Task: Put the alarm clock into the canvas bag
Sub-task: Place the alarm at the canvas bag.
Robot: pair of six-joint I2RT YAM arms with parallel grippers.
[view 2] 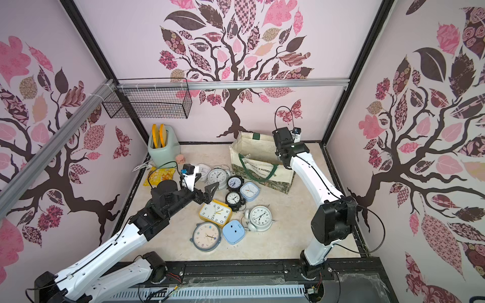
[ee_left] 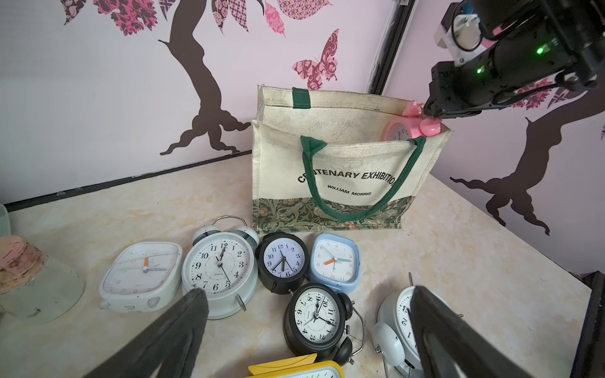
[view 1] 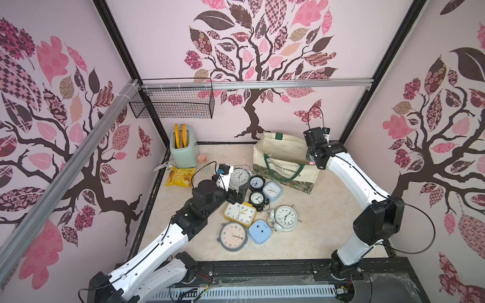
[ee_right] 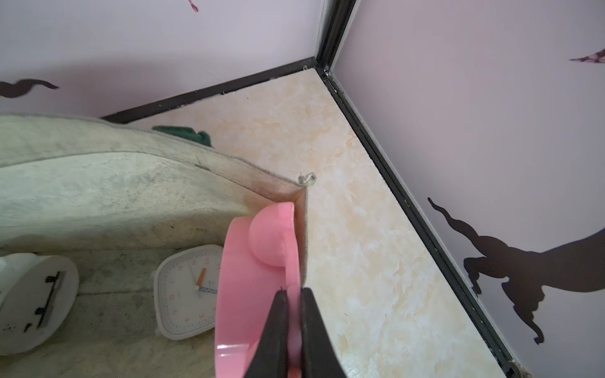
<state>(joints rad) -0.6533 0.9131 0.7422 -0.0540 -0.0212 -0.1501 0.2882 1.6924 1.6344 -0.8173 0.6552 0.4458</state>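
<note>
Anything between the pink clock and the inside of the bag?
Nothing visible blocks it. The right tool holds the pink clock at the open corner of the canvas bag; a white square clock lies inside below.

Marbled tabletop [view 1: 328, 223] carries canvas bag [view 1: 284, 168], scattered alarm clocks [view 1: 240, 213], toaster [view 1: 183, 149] and snack packet [view 1: 180, 177].

Pale pink walls [view 1: 162, 39] carry dark tree decals [view 1: 252, 115] with pink leaves; a beige marbled counter [view 1: 328, 223] lies below; a wire basket [view 1: 173, 105] hangs far left.
</note>
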